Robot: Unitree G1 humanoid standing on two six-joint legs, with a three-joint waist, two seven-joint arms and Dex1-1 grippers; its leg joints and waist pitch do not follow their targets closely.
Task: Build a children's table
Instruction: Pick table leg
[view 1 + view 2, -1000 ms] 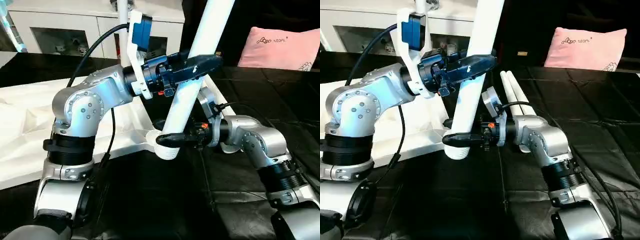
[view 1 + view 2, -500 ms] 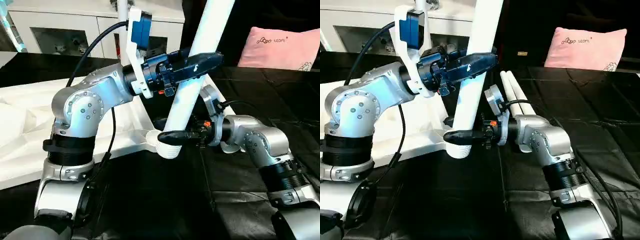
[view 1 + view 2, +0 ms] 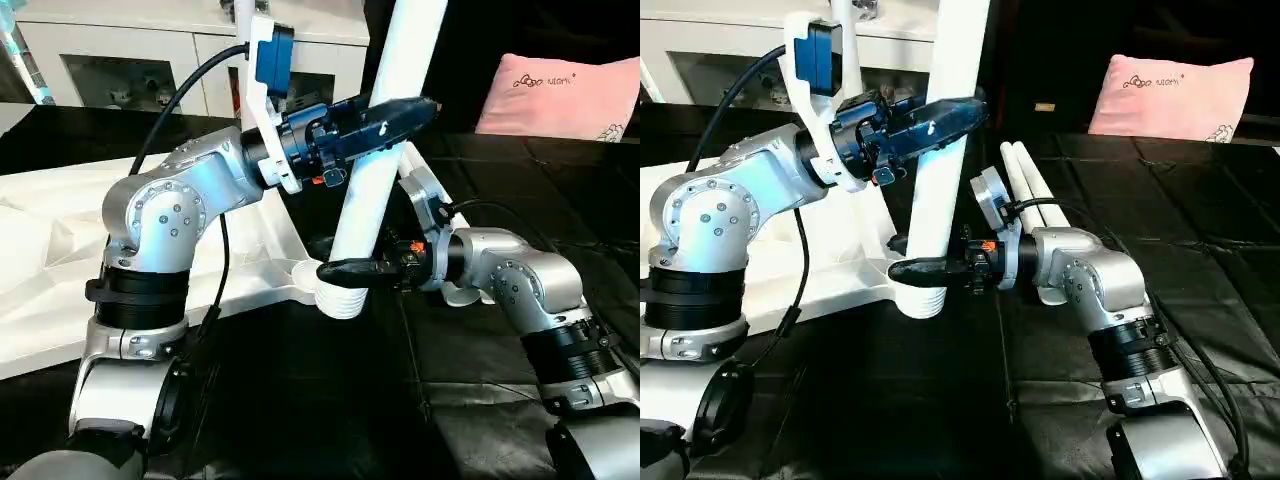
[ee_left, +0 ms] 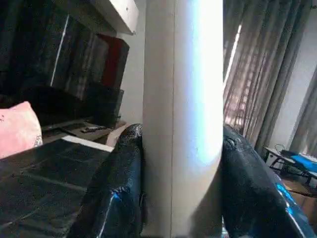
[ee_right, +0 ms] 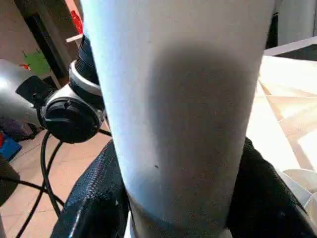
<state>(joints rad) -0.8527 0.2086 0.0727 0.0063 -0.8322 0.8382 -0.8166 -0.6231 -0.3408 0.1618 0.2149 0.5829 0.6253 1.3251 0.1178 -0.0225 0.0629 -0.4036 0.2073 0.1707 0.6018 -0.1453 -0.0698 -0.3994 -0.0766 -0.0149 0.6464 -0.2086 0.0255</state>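
While the long white tapered plastic tube leg (image 3: 385, 150) stands tilted toward 1 o'clock, the left pincer (image 3: 385, 117) grips its middle. The right pincer (image 3: 345, 270) clamps its base above the corner socket (image 3: 335, 300) of the white ribbed plastic tabletop (image 3: 60, 250).

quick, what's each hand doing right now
Left hand: closed on the upper part of the table leg.
Right hand: around the same leg low down, just above the corner socket; gripping it.
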